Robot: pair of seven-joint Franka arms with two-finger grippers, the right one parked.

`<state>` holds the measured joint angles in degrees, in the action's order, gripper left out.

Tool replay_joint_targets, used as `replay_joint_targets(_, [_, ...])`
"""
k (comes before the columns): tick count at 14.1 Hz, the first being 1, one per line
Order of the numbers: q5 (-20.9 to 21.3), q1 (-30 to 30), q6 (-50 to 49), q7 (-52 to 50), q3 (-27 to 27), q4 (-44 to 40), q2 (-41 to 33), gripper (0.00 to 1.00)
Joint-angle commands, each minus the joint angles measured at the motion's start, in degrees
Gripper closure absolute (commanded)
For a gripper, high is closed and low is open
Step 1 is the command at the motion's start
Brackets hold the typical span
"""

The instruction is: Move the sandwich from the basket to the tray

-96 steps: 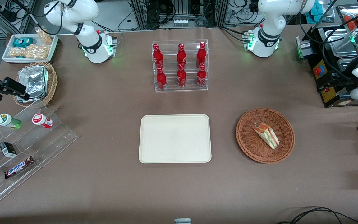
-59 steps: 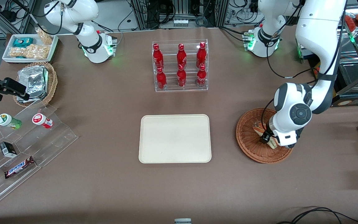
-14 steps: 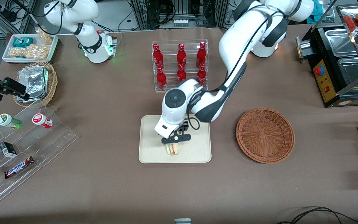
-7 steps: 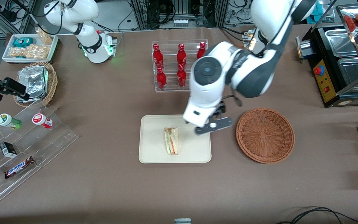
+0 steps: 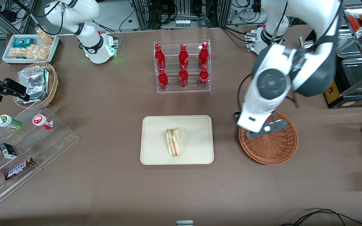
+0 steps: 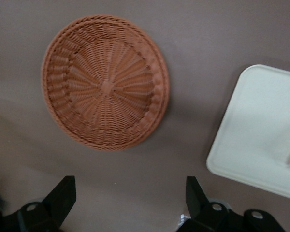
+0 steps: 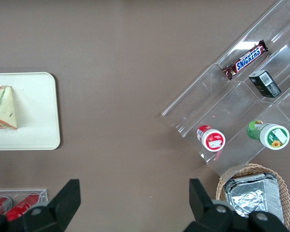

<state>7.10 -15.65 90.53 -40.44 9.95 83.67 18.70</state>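
1. A brown-covered table fills the front view, laid out like a snack counter so every item sits within reach of an arm.
2. The white left arm reaches in from the upper right of the frame, its wrist hanging above the basket, high off the table.
3. The cream tray lies flat at the centre of the frame, the drop-off spot for the task.
4. The round reddish-brown wicker basket sits at the right of the frame, well apart from the tray. It holds nothing, as the wrist view confirms.
5. A clear rack of red bottles stands above the tray in the frame, untouched.
6. The gripper hovers over the basket's rim. Its jaws stand wide apart and hold nothing, both fingertips showing with bare table between them.
7. The wrapped sandwich lies on its side in the middle of the tray, free of the gripper, so the placement looks done.
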Motion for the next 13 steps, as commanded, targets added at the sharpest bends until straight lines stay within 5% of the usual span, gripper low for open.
replay_joint_targets(1, [-1.57, 4.39, 1.49, 8.07, 0.42, 10.01, -9.18, 0.00])
replay_joint_targets(13, [-5.60, 15.83, -1.85, 36.90, -3.44, 14.86, -21.51, 0.00])
